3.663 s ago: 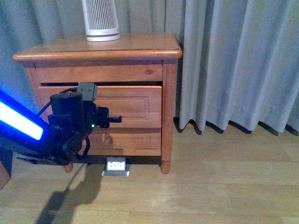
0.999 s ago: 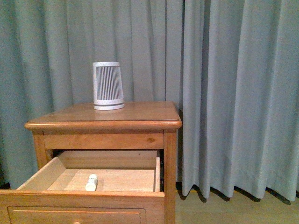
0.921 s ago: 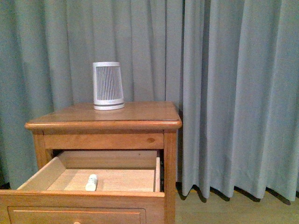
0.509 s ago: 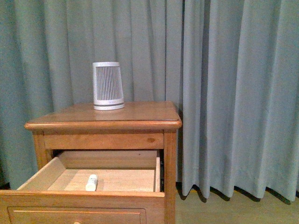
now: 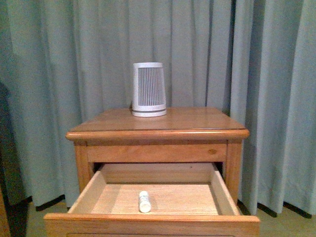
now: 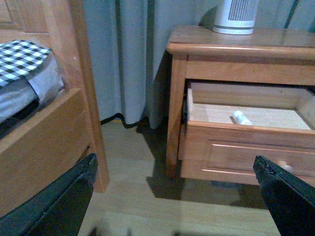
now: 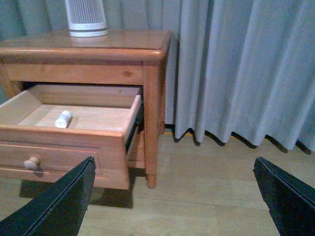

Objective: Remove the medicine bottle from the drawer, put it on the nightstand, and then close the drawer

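1. The front view looks straight at the nightstand (image 5: 158, 133). Its upper drawer (image 5: 148, 221) is pulled far out and the pale inside is visible from above.
2. The medicine bottle (image 5: 144, 202) lies on its side on the drawer floor, near the middle and a little towards the front. It touches no wall.
3. A white-and-grey ribbed device (image 5: 148, 89) stands upright on the top of the nightstand, towards the back, and a grey-blue curtain (image 5: 276, 98) hangs behind it.
4. Only the left wrist view shows the bed frame (image 6: 81, 88) clearly. It stands beside the nightstand with a strip of wooden floor (image 6: 133, 162) between them. Checkered bedding (image 6: 22, 54) lies on the bed.
5. In that view the front wall of the drawer (image 6: 246, 147) hides the lower part of the inside, but the bottle (image 6: 241, 117) shows above the rim.
6. The left jaws are spread wide, with one dark finger (image 6: 64, 201) at each lower corner and nothing between them.
7. The right wrist view sees the drawer (image 7: 64, 147) from the other side and shows clearly its small round knob (image 7: 32, 162), well below the bottle (image 7: 63, 119).
8. The right jaws are also spread wide and hold nothing, one finger (image 7: 64, 204) at each corner. They are well apart from the nightstand (image 7: 147, 54).
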{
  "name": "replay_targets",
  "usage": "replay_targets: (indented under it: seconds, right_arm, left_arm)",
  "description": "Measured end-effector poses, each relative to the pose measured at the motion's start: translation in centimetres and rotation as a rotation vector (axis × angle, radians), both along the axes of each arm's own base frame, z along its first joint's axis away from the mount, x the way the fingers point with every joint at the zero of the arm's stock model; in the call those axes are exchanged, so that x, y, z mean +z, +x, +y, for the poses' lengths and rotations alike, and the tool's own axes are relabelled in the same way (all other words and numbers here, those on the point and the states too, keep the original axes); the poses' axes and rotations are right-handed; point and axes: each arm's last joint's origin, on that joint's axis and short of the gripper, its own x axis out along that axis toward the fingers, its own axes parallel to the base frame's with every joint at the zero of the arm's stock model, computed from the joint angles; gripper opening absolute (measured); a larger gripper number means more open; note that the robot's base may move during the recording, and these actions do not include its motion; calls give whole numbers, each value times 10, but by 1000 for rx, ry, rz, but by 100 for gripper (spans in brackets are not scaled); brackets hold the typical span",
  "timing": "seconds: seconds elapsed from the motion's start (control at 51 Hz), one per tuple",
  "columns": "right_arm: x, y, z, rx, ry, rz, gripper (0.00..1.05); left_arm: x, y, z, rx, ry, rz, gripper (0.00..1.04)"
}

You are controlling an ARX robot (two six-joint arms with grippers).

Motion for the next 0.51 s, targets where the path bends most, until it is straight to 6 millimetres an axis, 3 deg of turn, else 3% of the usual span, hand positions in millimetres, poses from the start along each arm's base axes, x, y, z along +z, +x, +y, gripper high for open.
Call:
replay_targets:
  seconds: [0.392,0.509]
  right_arm:
    - [-1,1,0,-40,16,36,98]
    - [9,16,-2,-118,87,118,98]
  left_arm:
    - [0,0,0,4,0,-1,98]
    - [0,0,0,2,0,-1,98]
